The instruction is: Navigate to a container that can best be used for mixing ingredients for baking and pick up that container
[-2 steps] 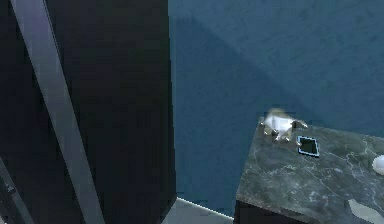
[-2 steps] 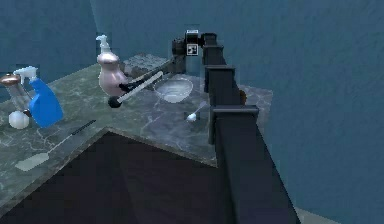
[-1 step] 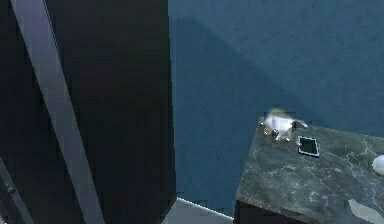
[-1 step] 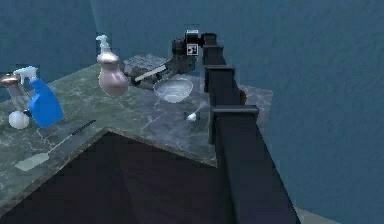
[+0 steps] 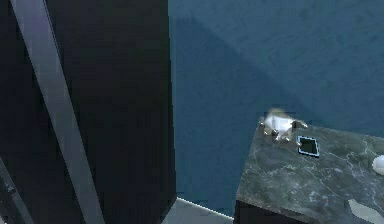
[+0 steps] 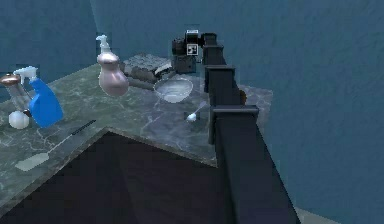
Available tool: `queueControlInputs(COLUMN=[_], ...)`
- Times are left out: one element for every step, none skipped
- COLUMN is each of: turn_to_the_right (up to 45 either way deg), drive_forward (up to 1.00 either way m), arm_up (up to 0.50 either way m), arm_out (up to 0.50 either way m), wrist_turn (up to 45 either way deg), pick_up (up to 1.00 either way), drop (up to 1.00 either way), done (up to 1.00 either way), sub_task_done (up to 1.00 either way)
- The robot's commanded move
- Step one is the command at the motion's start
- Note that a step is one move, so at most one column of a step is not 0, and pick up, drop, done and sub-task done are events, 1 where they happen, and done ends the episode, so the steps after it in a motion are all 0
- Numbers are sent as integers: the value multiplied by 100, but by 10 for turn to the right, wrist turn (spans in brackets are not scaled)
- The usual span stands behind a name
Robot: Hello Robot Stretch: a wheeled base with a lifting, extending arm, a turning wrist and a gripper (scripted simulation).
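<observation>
arm stretched out over counter, claw near clear bowl

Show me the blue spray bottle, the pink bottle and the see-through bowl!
blue spray bottle (image 6: pixel 44 104): arm side view, its blue body.
pink bottle (image 6: pixel 112 80): arm side view, its round belly.
see-through bowl (image 6: pixel 176 91): arm side view, its glassy wall.

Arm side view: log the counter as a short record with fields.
surface: dark marbled countertop
target: clear bowl, upright on the countertop near its far edge
reach: end effector by the bowl's far side; contact cannot be told
held: cannot tell
arm: dark bar just right of the bowl
left of bowl: pink pump bottle, then blue spray bottle
near side: long-handled utensil lying flat
</observation>
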Motion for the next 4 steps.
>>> queueControlInputs(turn_to_the_right=[0, 0, 0, 0], drive_forward=[0, 0, 0, 0], arm_up=[-8, 0, 8, 0], arm_out=[0, 0, 0, 0], wrist_turn=[0, 0, 0, 0], pick_up=[0, 100, 0, 0], drop=[0, 0, 0, 0], done=[0, 0, 0, 100], sub_task_done=[0, 0, 0, 0])
